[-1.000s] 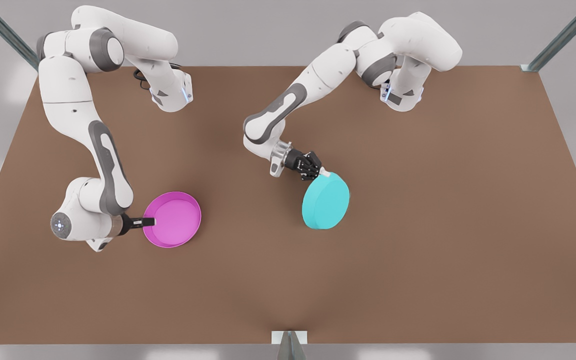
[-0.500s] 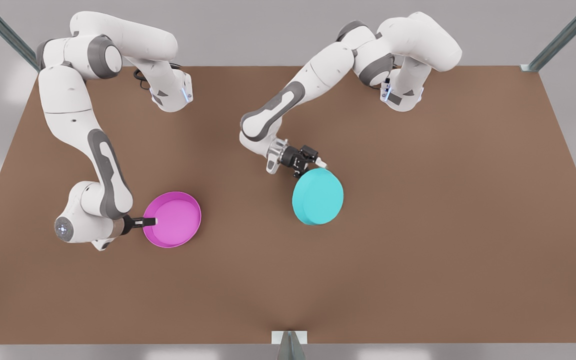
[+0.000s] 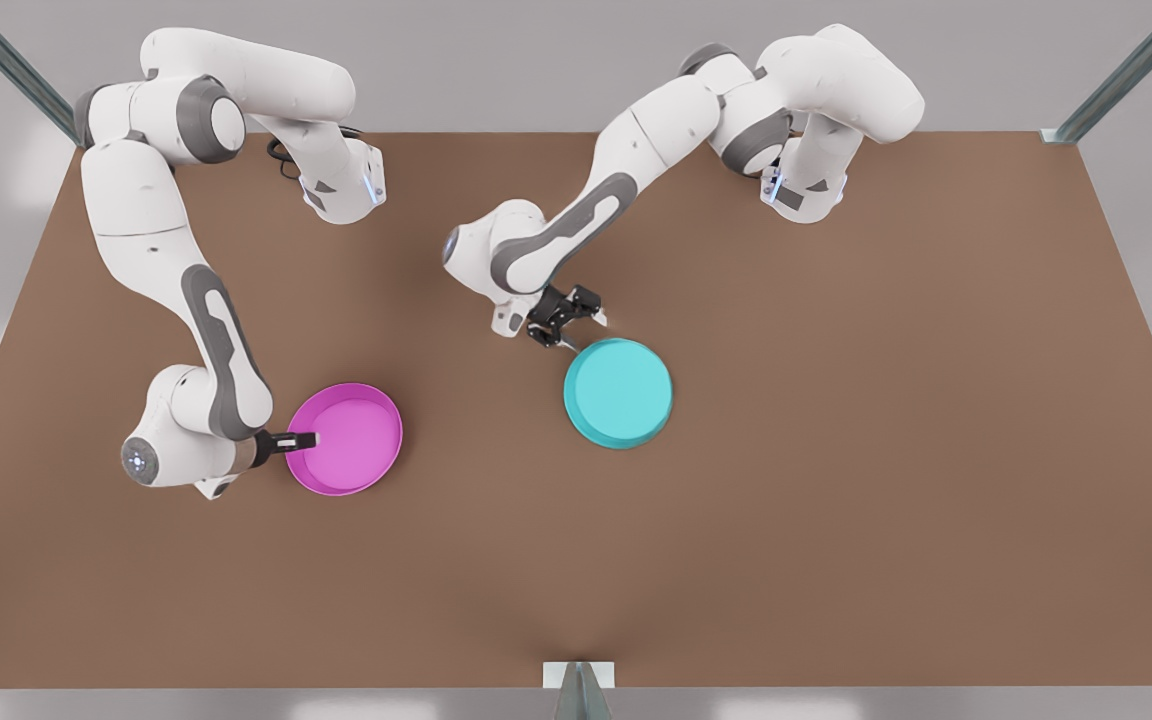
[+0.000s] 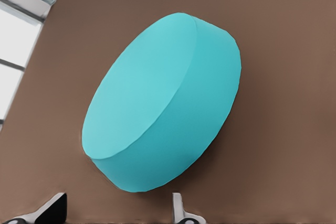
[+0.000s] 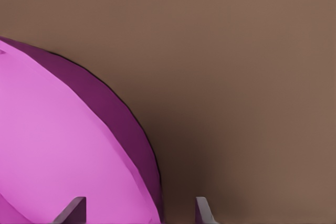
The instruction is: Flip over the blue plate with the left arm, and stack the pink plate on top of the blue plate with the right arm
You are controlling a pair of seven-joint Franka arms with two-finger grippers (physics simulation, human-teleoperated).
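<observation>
The blue plate (image 3: 618,392) lies flat on the table near the middle, upside down with its plain base up; the left wrist view shows its base and side wall (image 4: 157,114). My left gripper (image 3: 568,322) hovers just off its far-left rim, open and holding nothing, and its fingertips (image 4: 177,208) stay short of the plate. The pink plate (image 3: 346,438) sits right way up at the front view's left. My right gripper (image 3: 302,440) is at its left rim, open, with one finger inside the rim and one outside. The right wrist view shows that rim (image 5: 142,145) between the fingertips (image 5: 203,208).
The brown table (image 3: 836,450) stretches wide to the front view's right and front. Both arm bases stand at the far edge. A small metal bracket (image 3: 578,678) sits at the middle of the front edge.
The blue plate went from tilted in the left gripper to flat, base up, on the table. The left gripper let go and drew back toward the far left. The right arm shifted only slightly.
</observation>
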